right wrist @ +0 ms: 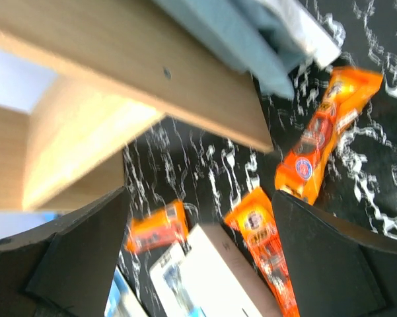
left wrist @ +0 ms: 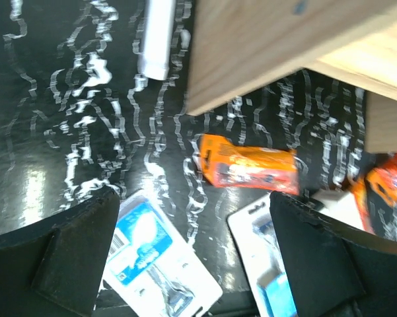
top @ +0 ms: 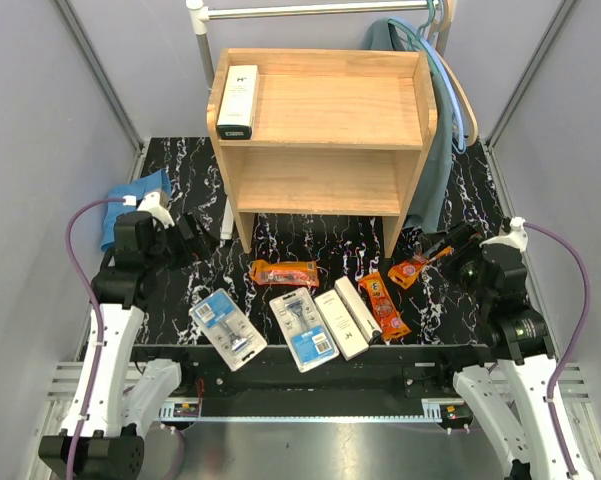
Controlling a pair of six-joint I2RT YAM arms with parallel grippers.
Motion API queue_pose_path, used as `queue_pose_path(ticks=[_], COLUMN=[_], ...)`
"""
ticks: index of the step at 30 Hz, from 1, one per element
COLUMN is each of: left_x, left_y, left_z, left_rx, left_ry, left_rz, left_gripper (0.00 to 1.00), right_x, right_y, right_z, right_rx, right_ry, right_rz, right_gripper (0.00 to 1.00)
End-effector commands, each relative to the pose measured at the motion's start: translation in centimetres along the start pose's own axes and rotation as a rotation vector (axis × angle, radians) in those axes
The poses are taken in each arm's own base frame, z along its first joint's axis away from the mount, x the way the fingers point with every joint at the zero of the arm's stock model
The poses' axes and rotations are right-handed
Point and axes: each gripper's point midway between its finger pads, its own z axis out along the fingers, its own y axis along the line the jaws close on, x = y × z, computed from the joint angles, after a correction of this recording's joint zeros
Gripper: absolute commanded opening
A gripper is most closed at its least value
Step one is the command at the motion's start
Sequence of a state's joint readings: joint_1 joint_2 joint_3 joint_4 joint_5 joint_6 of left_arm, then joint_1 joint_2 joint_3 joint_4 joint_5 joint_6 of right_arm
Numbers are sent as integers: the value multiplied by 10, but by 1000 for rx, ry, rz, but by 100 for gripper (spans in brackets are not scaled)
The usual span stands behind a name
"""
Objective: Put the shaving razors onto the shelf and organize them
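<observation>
The wooden shelf [top: 325, 165] stands at the back, with one white razor box [top: 237, 101] on its top tier. On the black marbled table lie two blister cards [top: 227, 328] [top: 304, 329], two white boxes [top: 342, 323] [top: 358, 306] and three orange pouches [top: 283, 272] [top: 383, 305] [top: 420, 266]. My left gripper [top: 195, 238] hovers open left of the shelf leg, near a blister card [left wrist: 152, 257]. My right gripper [top: 448, 245] hovers open by the right leg, near the rightmost orange pouch.
A blue cloth lies at the far left of the table. A grey-blue garment [top: 440, 150] hangs from the metal rail [top: 310, 10] behind and to the right of the shelf. The rail's white foot [left wrist: 157, 36] lies beside the shelf's left leg.
</observation>
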State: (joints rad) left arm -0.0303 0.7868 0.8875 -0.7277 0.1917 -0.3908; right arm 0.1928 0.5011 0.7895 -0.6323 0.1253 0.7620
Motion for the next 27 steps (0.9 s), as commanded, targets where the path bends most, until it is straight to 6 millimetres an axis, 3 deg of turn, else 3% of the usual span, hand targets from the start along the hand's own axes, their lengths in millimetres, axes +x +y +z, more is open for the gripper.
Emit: queue_pose_path(ticks=[1,8,14,22,27], left_x=[-11,2,15,23,34], left_y=[-28,-29,-31,-32,-26], left_z=[-15,-14,-14,-15,-13], left_rx=[129,146,176,187,171], left_ry=[1,64,117,160,188], left_rz=[50,45,46,43,33], left_gripper=[99,99,99,99,99], right_x=[23,35,63,82,92], right_y=[-6,-11,-6,0,-8], right_z=[-14,-22,-16,-24,-34], right_rx=[21,6,-32,-85,-66], right_ry=[142,180,347,460,526], right_rz=[-62,-75,-98,-91,-115], right_gripper=[100,100,100,98,96])
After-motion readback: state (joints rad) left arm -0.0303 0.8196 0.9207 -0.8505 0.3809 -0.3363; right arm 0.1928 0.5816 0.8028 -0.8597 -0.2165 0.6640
